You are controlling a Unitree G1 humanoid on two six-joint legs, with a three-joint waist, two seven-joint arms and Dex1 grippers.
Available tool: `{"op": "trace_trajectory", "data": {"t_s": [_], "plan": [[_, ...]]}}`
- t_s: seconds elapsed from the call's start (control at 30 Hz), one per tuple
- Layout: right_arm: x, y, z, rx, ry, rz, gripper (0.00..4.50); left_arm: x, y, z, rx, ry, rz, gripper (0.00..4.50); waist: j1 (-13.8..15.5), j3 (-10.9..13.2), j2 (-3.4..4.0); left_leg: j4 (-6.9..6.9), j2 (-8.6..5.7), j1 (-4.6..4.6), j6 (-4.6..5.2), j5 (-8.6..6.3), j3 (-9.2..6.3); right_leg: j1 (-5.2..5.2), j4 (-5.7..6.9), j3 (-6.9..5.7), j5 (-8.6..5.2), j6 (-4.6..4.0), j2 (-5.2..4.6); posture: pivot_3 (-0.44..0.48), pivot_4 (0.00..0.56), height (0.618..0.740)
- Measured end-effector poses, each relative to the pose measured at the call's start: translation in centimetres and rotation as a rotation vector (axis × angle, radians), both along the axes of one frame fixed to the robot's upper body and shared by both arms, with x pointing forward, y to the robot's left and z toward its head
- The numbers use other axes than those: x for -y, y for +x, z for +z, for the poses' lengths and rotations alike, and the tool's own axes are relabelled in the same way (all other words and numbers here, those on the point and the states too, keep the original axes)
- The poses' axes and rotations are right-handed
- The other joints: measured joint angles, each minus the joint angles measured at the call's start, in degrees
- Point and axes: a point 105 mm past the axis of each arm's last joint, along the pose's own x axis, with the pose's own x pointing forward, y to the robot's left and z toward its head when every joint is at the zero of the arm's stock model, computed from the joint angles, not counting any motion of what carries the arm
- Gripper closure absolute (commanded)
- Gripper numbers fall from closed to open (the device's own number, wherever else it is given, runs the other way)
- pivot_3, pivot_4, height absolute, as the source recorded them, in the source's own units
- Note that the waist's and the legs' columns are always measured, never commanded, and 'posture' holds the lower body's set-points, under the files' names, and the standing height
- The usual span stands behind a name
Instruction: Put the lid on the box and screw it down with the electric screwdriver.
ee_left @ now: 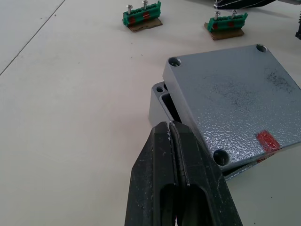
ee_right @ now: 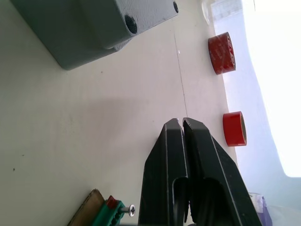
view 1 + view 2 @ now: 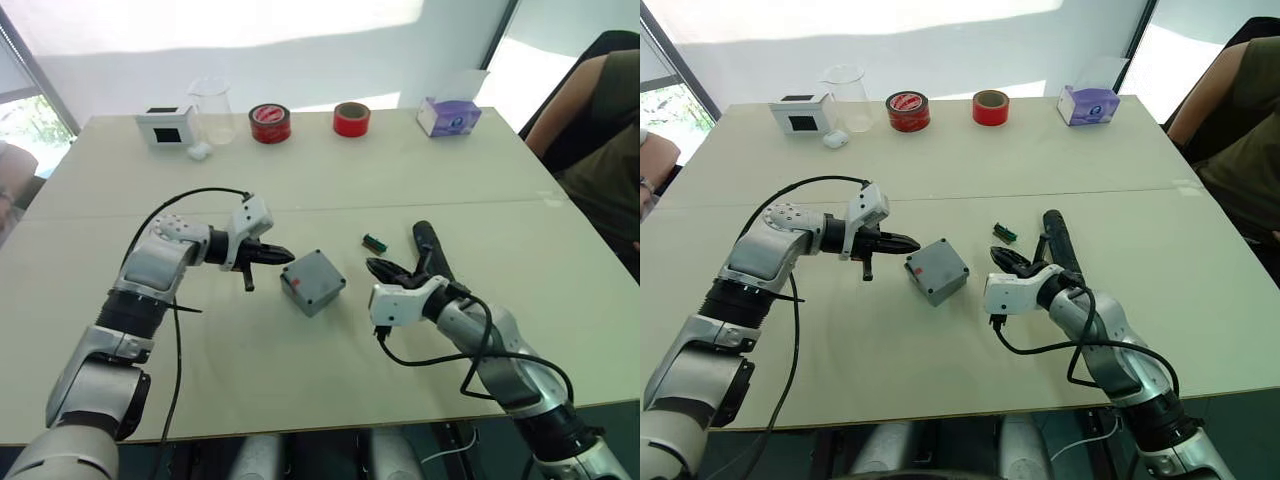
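Note:
The grey box (image 3: 302, 297) stands mid-table. The lid (image 1: 235, 94) lies on top of it, turned slightly askew, so one corner of the box (image 1: 157, 101) shows. The lid has corner holes and a red mark. My left gripper (image 3: 278, 255) is shut and empty, its tip just at the box's left corner. My right gripper (image 3: 385, 268) is also shut and empty, a short way right of the box. The black electric screwdriver (image 3: 430, 248) lies on the table just behind the right gripper.
Two green screw holders (image 1: 142, 14) (image 1: 227, 23) lie just right of the box. Along the far edge stand a white box with a black window (image 3: 165, 125), a clear beaker (image 3: 212, 108), two red tape rolls (image 3: 270, 122) (image 3: 351, 118) and a purple tissue box (image 3: 448, 115). A person (image 3: 600, 130) sits at the right.

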Motion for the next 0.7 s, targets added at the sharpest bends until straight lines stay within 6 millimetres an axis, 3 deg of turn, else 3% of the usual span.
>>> {"op": "trace_trajectory", "data": {"t_s": [0.1, 0.2, 0.47, 0.7], "plan": [[-0.6, -1.8, 0.9, -0.123, 0.165, 0.041, 4.42, 0.0, 0.0, 0.0, 0.0, 0.0, 0.002, 4.5, 0.0, 0.0, 0.0, 0.01, 0.02, 0.0, 0.02, -0.01, -0.01, 0.03, -0.01, 0.0, 0.0, 0.0, 0.0, 0.0, 0.15, 0.74], [-2.4, -3.5, 0.3, -0.296, 0.297, 0.115, 4.42, 0.0, 0.0, 0.0, -0.002, -0.003, 0.003, 4.5, 0.0, 0.0, 0.0, 0.01, 0.02, 0.02, 0.02, -0.01, -0.02, 0.03, 0.0, 0.0, 0.0, 0.0, 0.0, 0.0, 0.15, 0.74], [-5.9, -5.0, -1.6, -0.553, 0.371, 0.212, 4.42, 0.2, 0.3, -0.3, -0.003, -0.015, 0.018, 4.5, 0.1, 0.0, 0.0, 0.02, 0.01, 0.01, 0.03, -0.02, -0.03, 0.01, 0.0, -0.01, 0.0, 0.0, -0.01, 0.0, 0.15, 0.74], [-5.7, -4.9, -1.9, -0.583, 0.353, 0.197, 4.42, 0.2, 0.4, -0.2, 0.005, -0.016, 0.025, 4.5, 0.1, 0.0, 0.0, 0.03, -0.02, 0.02, 0.03, -0.02, -0.02, 0.02, 0.0, -0.01, 0.0, 0.0, -0.04, 0.0, 0.15, 0.74]]}}
